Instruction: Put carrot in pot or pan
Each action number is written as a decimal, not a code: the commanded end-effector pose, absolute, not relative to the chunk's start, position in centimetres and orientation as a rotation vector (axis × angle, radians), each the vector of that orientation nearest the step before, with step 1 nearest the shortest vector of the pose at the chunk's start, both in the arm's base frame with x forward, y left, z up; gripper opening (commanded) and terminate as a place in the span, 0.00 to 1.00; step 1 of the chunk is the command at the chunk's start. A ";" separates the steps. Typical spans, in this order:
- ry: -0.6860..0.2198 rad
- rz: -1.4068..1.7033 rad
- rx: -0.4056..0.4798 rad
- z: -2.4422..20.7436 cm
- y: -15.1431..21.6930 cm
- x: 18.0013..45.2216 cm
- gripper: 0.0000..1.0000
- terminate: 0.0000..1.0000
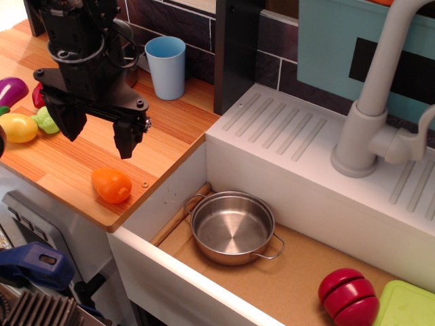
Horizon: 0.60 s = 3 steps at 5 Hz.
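The carrot point(111, 185) is a small glossy orange toy lying on the wooden counter point(68, 159) near its front right corner. The pan point(232, 226) is a shallow shiny steel pan with two wire loop handles, standing empty in the sink basin to the right of the counter. My black gripper point(100, 136) hangs above the counter, up and to the left of the carrot. Its two fingers are spread wide apart and hold nothing.
A blue cup point(166, 66) stands at the back of the counter. A yellow toy point(18, 127), a green toy point(46, 120) and a purple toy point(11, 90) lie at the left. A red toy point(349, 296) and a green board point(406, 305) lie in the basin. A grey faucet point(370, 102) rises at the right.
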State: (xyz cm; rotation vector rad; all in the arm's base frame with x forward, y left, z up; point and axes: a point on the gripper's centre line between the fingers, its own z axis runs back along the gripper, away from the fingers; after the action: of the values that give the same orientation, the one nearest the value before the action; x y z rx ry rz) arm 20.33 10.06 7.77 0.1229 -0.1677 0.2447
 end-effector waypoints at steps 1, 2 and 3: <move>-0.168 0.245 0.123 7.8 10.1 20.3 1.00 0.00; -0.205 0.356 0.152 7.3 10.3 20.3 1.00 0.00; -0.188 0.430 0.098 6.9 11.0 20.6 1.00 0.00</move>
State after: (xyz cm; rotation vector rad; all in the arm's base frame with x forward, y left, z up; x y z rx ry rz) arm 20.27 10.90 5.92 0.0850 -0.1670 0.4615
